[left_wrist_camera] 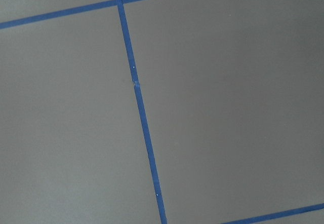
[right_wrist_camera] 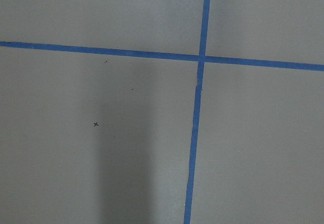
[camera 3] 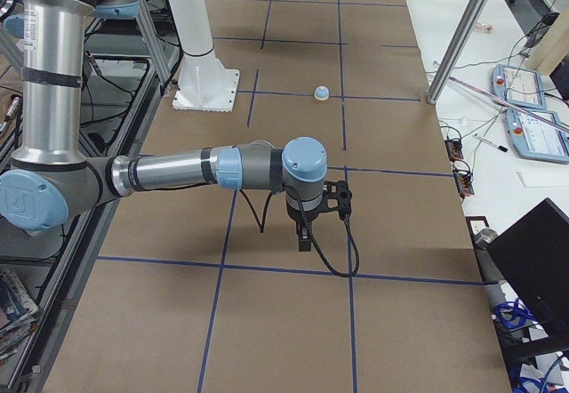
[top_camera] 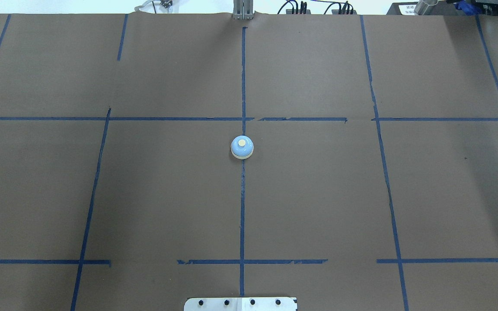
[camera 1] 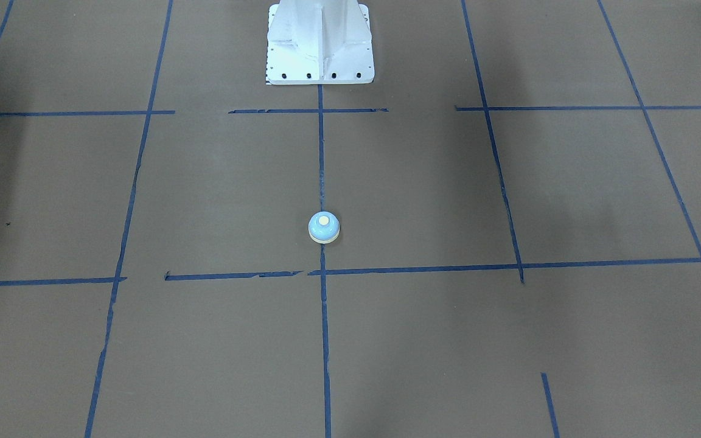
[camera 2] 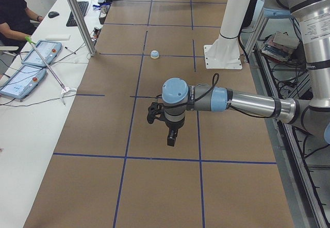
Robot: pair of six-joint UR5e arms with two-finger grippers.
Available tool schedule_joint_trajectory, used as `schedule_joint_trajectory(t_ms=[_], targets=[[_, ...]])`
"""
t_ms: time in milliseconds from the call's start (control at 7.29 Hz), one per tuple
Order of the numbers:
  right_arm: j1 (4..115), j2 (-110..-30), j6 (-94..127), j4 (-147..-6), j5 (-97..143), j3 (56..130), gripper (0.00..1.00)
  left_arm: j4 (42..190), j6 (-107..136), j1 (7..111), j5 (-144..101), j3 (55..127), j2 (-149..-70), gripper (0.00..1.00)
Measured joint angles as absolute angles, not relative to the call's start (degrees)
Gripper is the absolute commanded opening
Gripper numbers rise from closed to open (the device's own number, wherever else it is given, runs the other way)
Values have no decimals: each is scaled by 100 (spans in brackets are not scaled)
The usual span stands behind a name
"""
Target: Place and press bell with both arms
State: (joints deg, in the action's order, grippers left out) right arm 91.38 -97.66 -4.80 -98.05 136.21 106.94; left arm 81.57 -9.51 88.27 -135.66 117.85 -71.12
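The light-blue bell (camera 1: 324, 227) with its cream button stands upright on the table's centre tape line, alone. It also shows in the overhead view (top_camera: 242, 147) and small in both side views (camera 2: 154, 54) (camera 3: 323, 92). My left gripper (camera 2: 171, 137) hangs over the table's left end, far from the bell. My right gripper (camera 3: 304, 240) hangs over the right end, also far from it. Each shows only in a side view, so I cannot tell if it is open or shut. Both wrist views show only brown paper and blue tape.
The white pedestal base (camera 1: 320, 45) stands at the robot's edge, in line with the bell. Blue tape lines (top_camera: 242, 207) grid the brown table. Across it are a side desk with tablets (camera 2: 31, 63), a seated person (camera 2: 10, 11) and metal posts (camera 2: 77, 16).
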Motion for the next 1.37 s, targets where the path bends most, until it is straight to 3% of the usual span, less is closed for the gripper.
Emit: schedule_joint_trajectory(t_ms=[1373], targets=[[9138,-9884,-712,-9781,13624,10789,100,8059,-1007,8905,-13548,11806,-6985,100]])
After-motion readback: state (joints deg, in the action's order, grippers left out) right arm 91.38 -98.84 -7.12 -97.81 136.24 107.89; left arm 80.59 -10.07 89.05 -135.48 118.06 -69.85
